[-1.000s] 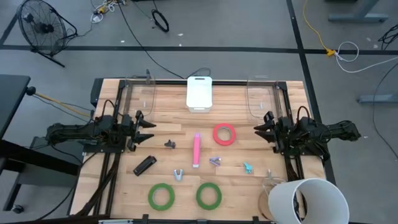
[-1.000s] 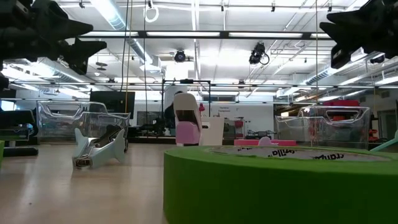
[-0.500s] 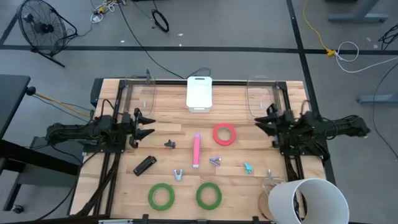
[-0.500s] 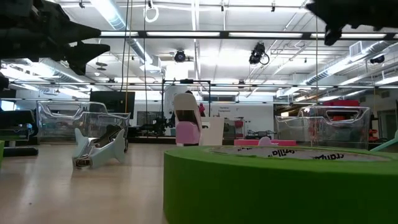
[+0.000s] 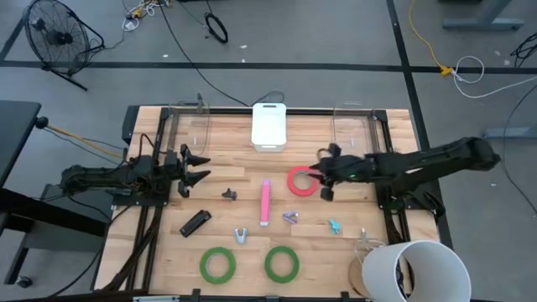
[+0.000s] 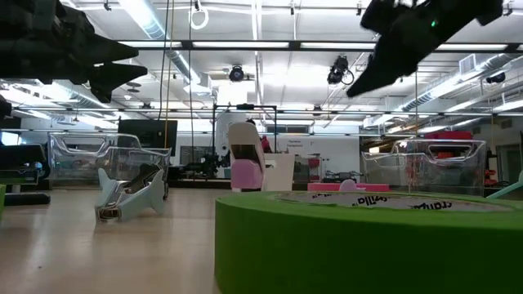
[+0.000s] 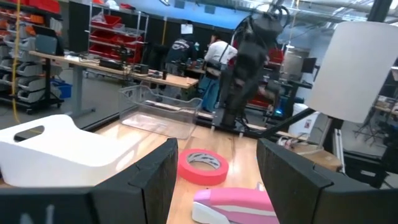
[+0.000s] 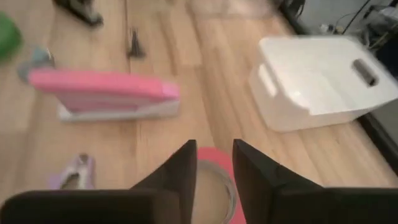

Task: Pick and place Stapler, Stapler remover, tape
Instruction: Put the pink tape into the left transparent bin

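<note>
The wooden table (image 5: 226,180) holds everything; places below are given from the white bin (image 5: 269,125) at its far middle edge. The right gripper (image 5: 325,174) hovers just in front and right of the bin, over the rim of the red-pink tape (image 5: 302,180), its fingers apart and empty. The left gripper (image 5: 195,165) waits in front and well left of the bin, jaws apart, holding nothing. The pink stapler (image 5: 265,201) lies straight in front of the bin, just beside the red-pink roll. 2 green tape rolls (image 5: 217,265) (image 5: 281,262) sit farthest from the bin, near the table's front edge.
</note>
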Motion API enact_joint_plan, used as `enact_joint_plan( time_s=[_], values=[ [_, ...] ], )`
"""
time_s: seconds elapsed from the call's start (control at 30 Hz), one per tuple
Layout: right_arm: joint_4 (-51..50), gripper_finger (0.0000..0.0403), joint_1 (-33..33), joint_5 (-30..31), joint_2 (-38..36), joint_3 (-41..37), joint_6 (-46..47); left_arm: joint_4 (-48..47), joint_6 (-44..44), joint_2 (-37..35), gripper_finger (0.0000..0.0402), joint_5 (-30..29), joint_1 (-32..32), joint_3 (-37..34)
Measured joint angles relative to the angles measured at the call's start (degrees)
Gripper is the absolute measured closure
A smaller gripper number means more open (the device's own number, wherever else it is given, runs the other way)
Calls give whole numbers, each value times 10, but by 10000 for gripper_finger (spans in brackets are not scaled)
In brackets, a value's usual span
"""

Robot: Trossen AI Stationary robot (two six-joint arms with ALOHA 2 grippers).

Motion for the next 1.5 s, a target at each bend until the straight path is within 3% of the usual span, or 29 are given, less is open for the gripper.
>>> enact_joint_plan(
  time_s=[0.33,0.57,0.87,1.5],
  values=[
    [18,197,-21,-15,146,4,0,-8,-2,0,179,2,0,0],
    [84,162,-21,-35,219,4,10,-13,-2,0,179,2,0,0],
    [113,154,-22,-66,272,5,27,-18,-17,0,179,22,0,0],
    [140,154,-19,-88,276,25,34,-20,-16,0,179,22,0,0]
  ],
)
